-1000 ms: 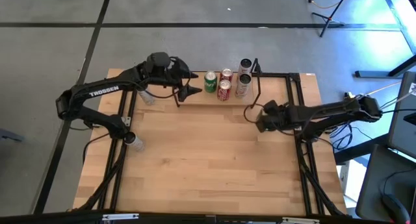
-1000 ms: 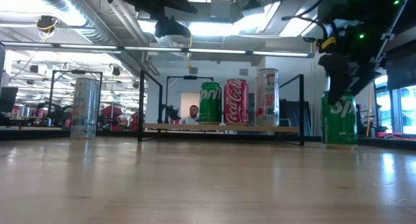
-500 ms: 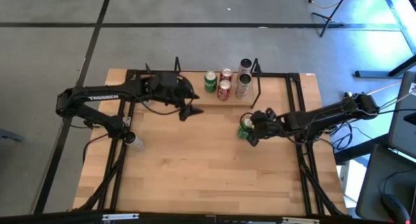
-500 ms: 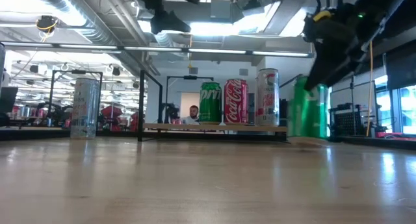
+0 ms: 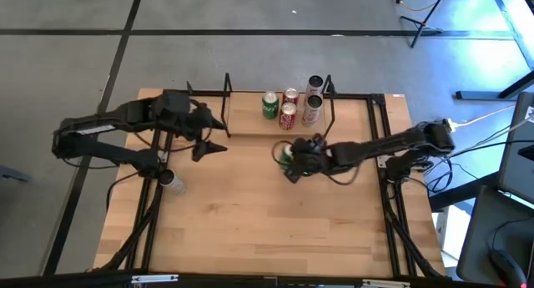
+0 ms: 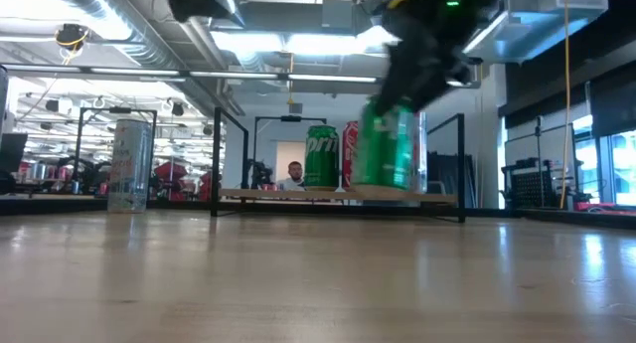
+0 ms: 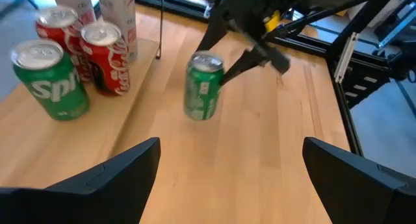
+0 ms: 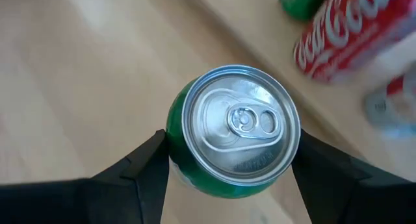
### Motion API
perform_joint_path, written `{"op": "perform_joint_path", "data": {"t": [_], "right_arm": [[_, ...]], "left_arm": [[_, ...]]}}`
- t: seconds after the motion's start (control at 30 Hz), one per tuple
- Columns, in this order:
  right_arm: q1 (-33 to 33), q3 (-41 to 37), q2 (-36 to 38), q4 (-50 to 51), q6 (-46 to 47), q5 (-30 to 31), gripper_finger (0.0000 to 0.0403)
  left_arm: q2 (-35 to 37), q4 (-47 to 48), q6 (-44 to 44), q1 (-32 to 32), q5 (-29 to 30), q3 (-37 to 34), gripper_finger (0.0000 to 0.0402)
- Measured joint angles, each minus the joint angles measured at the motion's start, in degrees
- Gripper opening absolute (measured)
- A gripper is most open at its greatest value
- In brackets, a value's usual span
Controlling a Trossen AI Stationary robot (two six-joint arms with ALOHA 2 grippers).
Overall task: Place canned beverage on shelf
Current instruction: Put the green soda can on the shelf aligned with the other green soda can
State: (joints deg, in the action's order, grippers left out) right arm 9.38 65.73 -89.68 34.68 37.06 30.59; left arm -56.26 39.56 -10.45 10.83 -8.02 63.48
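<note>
STEP: carry to shelf | right end effector clamps green can above desk, near shelf | left end effector open, moving back | ADVICE: keep can upright, set beside standing cans

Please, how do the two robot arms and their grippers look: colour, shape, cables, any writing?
Both arms are dark, slim and jointed. The left arm ends in the left gripper, which has two pointed black fingers. The right arm carries loose black cables; the right gripper has flat black fingers. No writing is readable now.

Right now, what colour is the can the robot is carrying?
Green, with a silver top; the can shows best in the right wrist view.
</note>
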Motion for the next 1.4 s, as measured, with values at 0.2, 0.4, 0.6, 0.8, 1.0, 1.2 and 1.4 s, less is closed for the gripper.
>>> {"op": "perform_joint_path", "data": {"t": [0.2, 0.4, 0.6, 0.8, 1.0, 1.2, 1.4], "right_arm": [[-4.86, 11.93, -9.31, 0.74, 0.02, 2.27, 0.0254], [-10.09, 22.87, -16.52, 2.81, -1.66, 2.72, 0.0254], [-14.62, 31.43, -21.87, 6.59, -1.77, 4.24, 0.0254], [-17.93, 34.12, -24.8, 7.55, -1.63, 4.08, 0.0255], [-19.61, 34.08, -25.27, 11.97, 0.62, 3.39, 0.0255], [-19.58, 34.08, -25.86, 10.92, 0.66, 3.55, 0.0255], [-19.53, 34.08, -26.66, 8.85, 0.37, 4.08, 0.0258]], "left_arm": [[4.7, 1.97, 3.46, 0.0, -0.02, -0.02, 0.0364], [5.99, 2.11, 4.85, 0.0, -0.1, -0.02, 0.0364], [6.07, 2.57, 4.6, 0.0, -0.12, -0.02, 0.0364], [6.09, 2.92, 4.54, 0.0, -0.14, -0.02, 0.0363], [6.09, 3.07, 3.51, 0.0, -0.18, -0.02, 0.0363], [6.09, 3.05, 3.53, 0.0, -0.22, -0.02, 0.0363], [6.09, 3.04, 3.53, 0.0, -0.21, -0.02, 0.0363]]}}
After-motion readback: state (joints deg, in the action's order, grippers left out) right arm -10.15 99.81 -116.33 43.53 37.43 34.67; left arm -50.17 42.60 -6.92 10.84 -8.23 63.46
